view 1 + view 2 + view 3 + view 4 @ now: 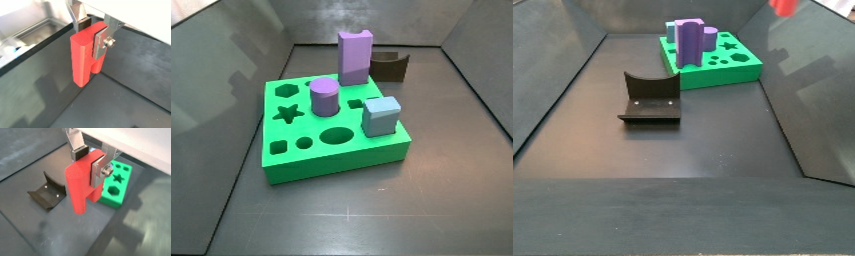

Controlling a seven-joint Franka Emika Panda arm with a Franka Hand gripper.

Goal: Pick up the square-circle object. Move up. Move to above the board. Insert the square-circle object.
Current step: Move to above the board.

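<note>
Wrist view, floor side: the gripper (95, 31) has its two silver plates closed on the upper part of the red block (85, 57), which hangs upright, clear of the dark floor (127, 75) below it. One flat plate with a screw lies against a side face; the other finger's dark pad shows behind the top edge.

Wrist view, board side: the same hold, with the gripper (91, 159) clamped on the red block (83, 183). The green board (115, 184) lies lower and beyond the block, its star and hexagon holes showing. The fixture (47, 192) stands on the floor to the other side.

Side view, board close: the green board (331, 130) carries a purple cylinder (323, 98), a tall purple block (356, 57) and a grey-blue block (381, 114); several holes are free. Neither gripper nor red block shows here.

Side view, long: a red scrap at the top edge is probably the red block (786, 6), high above the floor and off to one side of the green board (716, 60); the gripper is out of frame.

Look: narrow, tall, smooth orange-red, with rounded long edges.

Handling, as a judgement: stiff, light, likely hard plastic, a little slippery; gripping the flat faces near the top leaves the lower end free to enter a hole.
</note>
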